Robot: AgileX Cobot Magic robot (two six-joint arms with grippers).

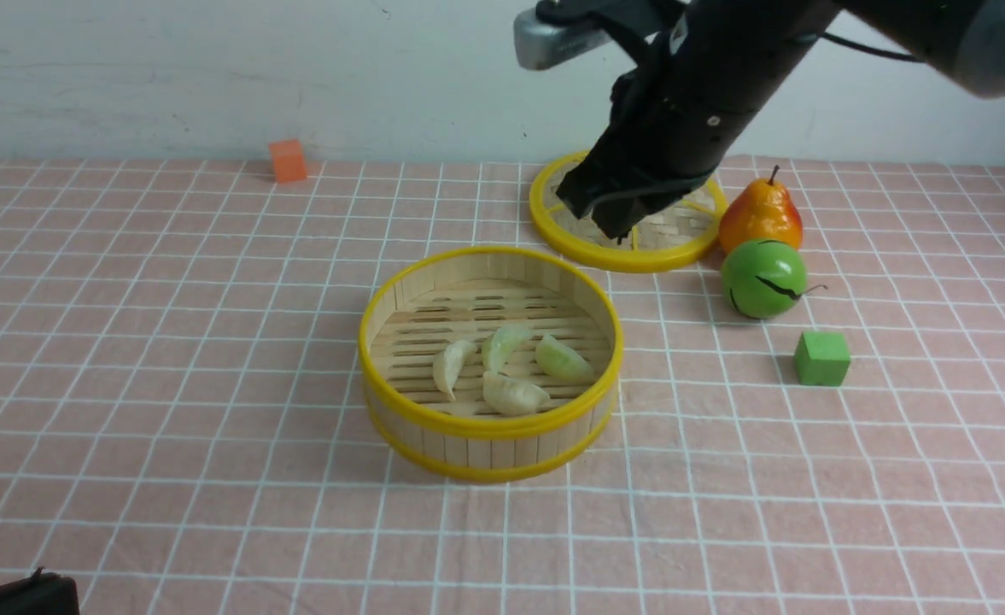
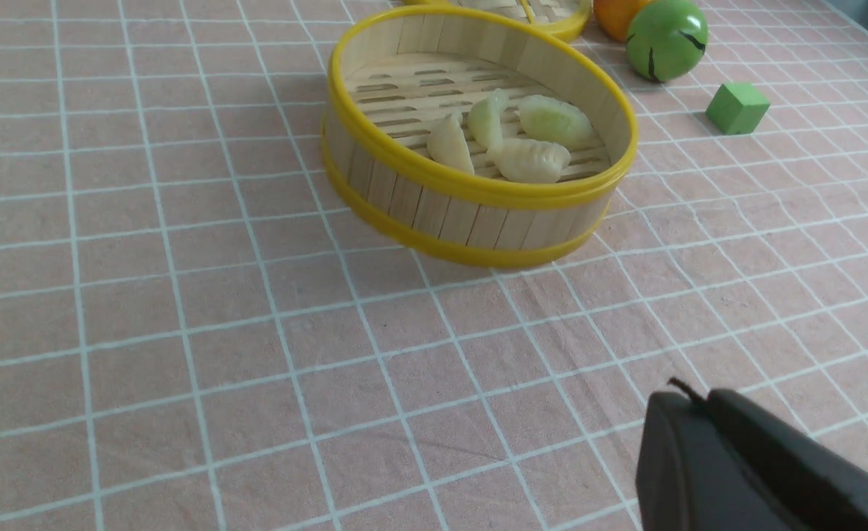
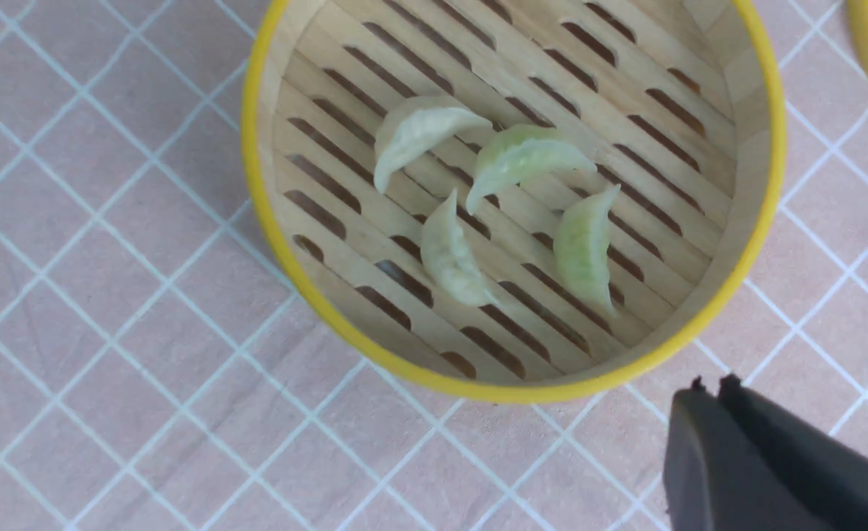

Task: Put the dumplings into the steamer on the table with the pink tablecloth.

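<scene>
The steamer (image 1: 485, 424) stands mid-table on the pink tablecloth (image 1: 169, 342). Several pale cream-green dumplings (image 1: 512, 395) lie on its slatted floor. They also show in the left wrist view (image 2: 529, 158) and the right wrist view (image 3: 522, 158). My right gripper (image 1: 598, 220) hangs raised by the steamer's right side, in front of the lid. In the right wrist view (image 3: 710, 387) its jaws are together and empty, just outside the steamer rim (image 3: 478, 387). My left gripper (image 1: 15, 594) is raised at the near left corner. In the left wrist view (image 2: 688, 398) it is shut and empty, well short of the steamer (image 2: 478, 192).
The flat woven lid (image 1: 630, 252) lies behind the steamer, partly hidden by my right arm. To the right of the lid are an orange-red pear (image 1: 761, 215), a green ball (image 1: 763, 278) and a green cube (image 1: 821, 359). An orange cube (image 1: 288, 161) sits at the far edge by the wall.
</scene>
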